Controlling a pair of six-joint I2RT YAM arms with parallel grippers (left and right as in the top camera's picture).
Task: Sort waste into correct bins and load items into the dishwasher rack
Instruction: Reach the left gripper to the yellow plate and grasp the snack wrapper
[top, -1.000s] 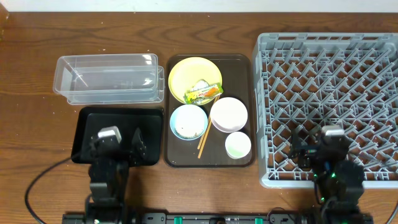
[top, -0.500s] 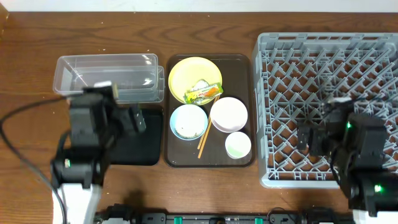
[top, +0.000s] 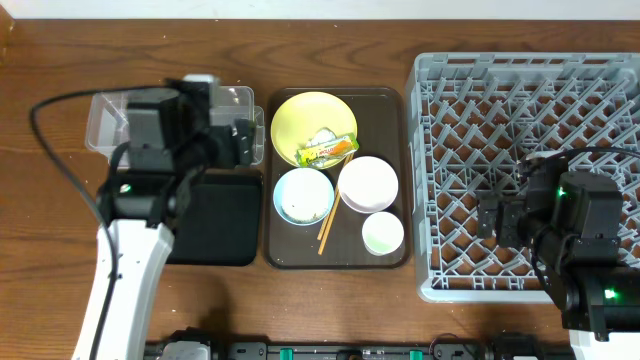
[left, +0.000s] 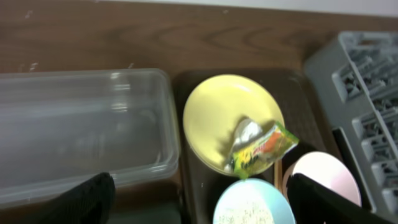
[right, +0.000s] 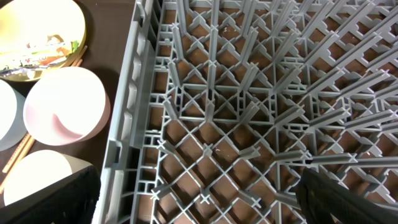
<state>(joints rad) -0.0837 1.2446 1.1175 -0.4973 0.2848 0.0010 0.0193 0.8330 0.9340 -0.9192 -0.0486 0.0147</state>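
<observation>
A green-and-orange snack wrapper (top: 327, 147) lies on the yellow plate (top: 300, 115); in the left wrist view the wrapper (left: 264, 148) has a pale crumpled scrap (left: 247, 131) against it. The light blue bowl (top: 303, 196) holds rice grains (left: 245, 214). The white bowl (top: 368, 183), the small cup (top: 382, 233) and the chopsticks (top: 327, 228) lie beside it. My left gripper (top: 238, 143) is open and empty, above the right end of the clear tub (top: 110, 125). My right gripper (top: 500, 215) is open and empty over the front left of the grey rack (top: 530, 90).
The dishes all sit on a dark brown serving tray (top: 390, 110) between the bins and the rack. The glossy black tray (top: 220, 225) lies in front of the clear tub, partly under my left arm. The rack's front left wall (right: 127, 124) borders the brown tray.
My left arm has lifted from over the black tray and moved back over the clear tub. My right arm has risen and shifted slightly back over the rack. The dishes have not moved.
</observation>
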